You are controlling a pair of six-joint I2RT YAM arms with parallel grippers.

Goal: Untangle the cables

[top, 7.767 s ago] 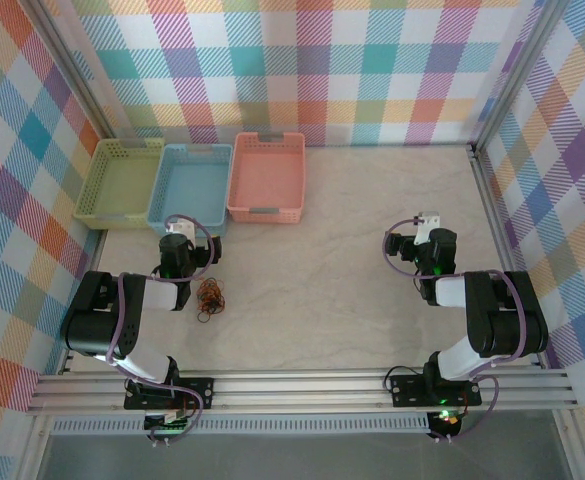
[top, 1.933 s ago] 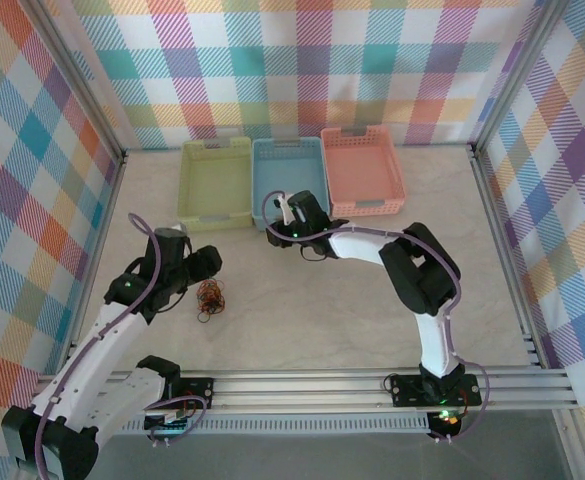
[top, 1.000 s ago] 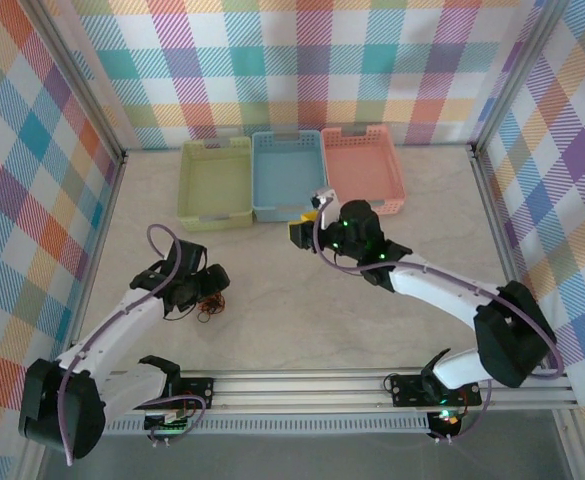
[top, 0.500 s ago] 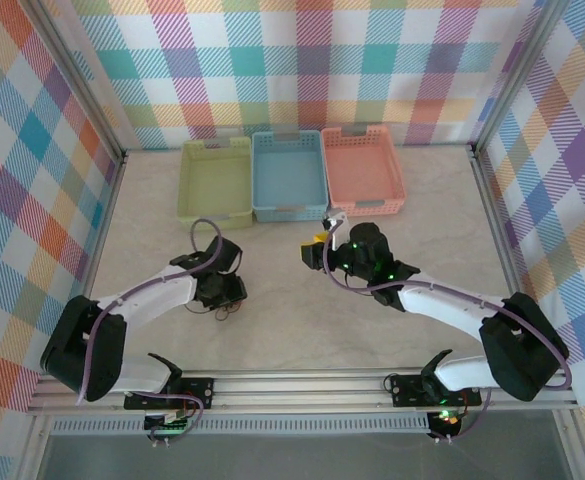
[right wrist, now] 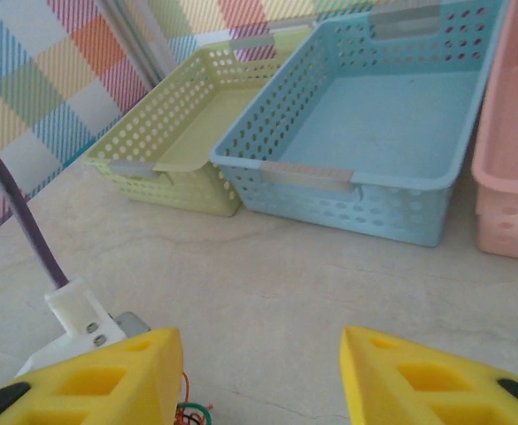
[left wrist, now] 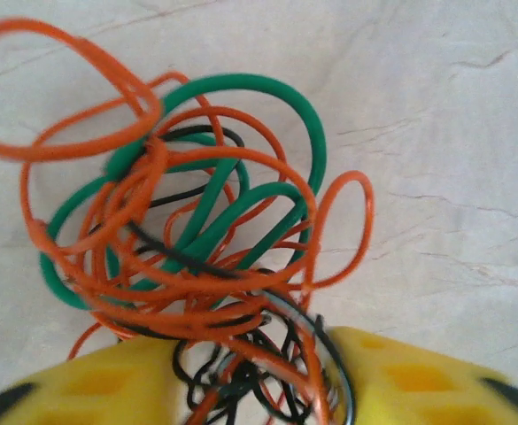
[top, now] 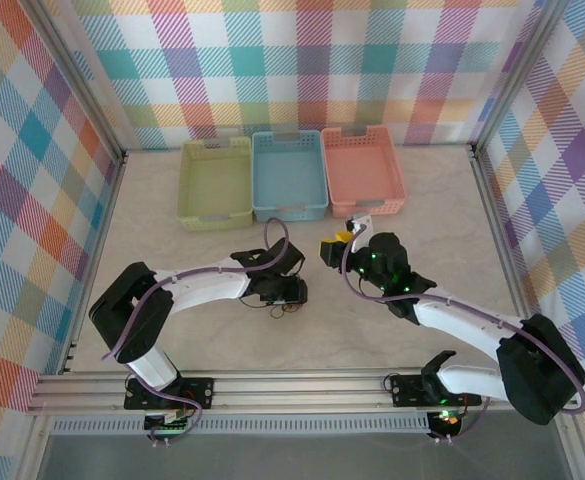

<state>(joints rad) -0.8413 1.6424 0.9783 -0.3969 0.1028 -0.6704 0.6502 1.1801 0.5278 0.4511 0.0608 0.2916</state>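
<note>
Cables [left wrist: 207, 226] are sitting in a tangle of orange, green and black at the left gripper [left wrist: 254, 381], which has the lower loops between its half-open fingers, with the rest fanning out ahead. Right gripper [right wrist: 263, 381] is hovering half-wide, holding nothing, facing a blue basket [right wrist: 347, 208] ahead.

Three baskets in a row at the far side of the table [top: 222, 345]
The left basket [top: 215, 182] sits right beside the middle basket [top: 289, 175] on its left, the right basket [top: 362, 168] on its right. Before the middle basket, the cables [top: 284, 306] lie on the table between the left gripper [top: 290, 295] fingers. The right gripper [top: 334, 245] is near the middle basket's right front corner.
</note>
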